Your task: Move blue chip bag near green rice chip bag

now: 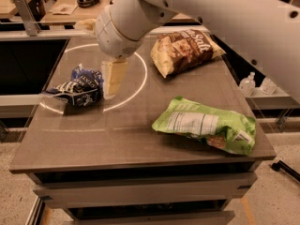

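The blue chip bag, small, crumpled and dark navy with white lettering, lies on the left part of the table. My gripper hangs from the white arm just to the right of it, close to the bag, with its pale fingers pointing down at the tabletop. The green rice chip bag, long and lime green with a white label panel, lies at the right front of the table, well apart from the blue bag.
A brown-and-yellow chip bag lies at the back right of the grey table. A white ring of light marks the tabletop round the gripper. Two small bottles stand on a lower shelf to the right.
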`<state>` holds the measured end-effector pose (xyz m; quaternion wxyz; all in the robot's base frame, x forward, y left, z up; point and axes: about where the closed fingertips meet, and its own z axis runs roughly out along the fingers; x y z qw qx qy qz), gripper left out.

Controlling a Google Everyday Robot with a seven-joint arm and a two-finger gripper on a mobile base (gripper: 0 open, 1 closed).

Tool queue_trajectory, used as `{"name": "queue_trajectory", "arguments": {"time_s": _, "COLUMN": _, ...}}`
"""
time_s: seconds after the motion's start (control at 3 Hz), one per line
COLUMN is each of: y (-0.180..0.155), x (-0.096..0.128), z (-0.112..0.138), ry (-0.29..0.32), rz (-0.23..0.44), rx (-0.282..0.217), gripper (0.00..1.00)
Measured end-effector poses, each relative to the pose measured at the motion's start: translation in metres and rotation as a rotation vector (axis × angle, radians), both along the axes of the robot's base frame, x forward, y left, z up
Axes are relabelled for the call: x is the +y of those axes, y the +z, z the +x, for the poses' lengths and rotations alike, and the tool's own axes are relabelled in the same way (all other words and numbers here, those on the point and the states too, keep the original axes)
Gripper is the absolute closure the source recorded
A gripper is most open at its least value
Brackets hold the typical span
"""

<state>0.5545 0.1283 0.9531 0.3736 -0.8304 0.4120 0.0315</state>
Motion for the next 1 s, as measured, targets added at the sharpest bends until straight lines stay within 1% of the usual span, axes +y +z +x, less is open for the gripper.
{"name": "queue_trajectory", "arguments": {"time_s": 0.33, "y": -0.011, "x": 0.012, "z": 0.013, "ry": 0.021, "rz": -0.004, "rx": 0.038, "gripper": 0.0}}
{"name": "queue_trajectory", "arguments": {"time_s": 0.67, "y": -0.017, "x": 0.018, "z": 0.017, "ry": 0.047, "rz": -0.019, "rx": 0.063, "gripper": 0.0}}
{"name": "queue_trajectory", "arguments": {"time_s": 1.0, "y": -0.022, "x": 0.022, "z": 0.018, "ry": 0.042, "rz": -0.037, "rx": 0.048, "gripper": 0.0}}
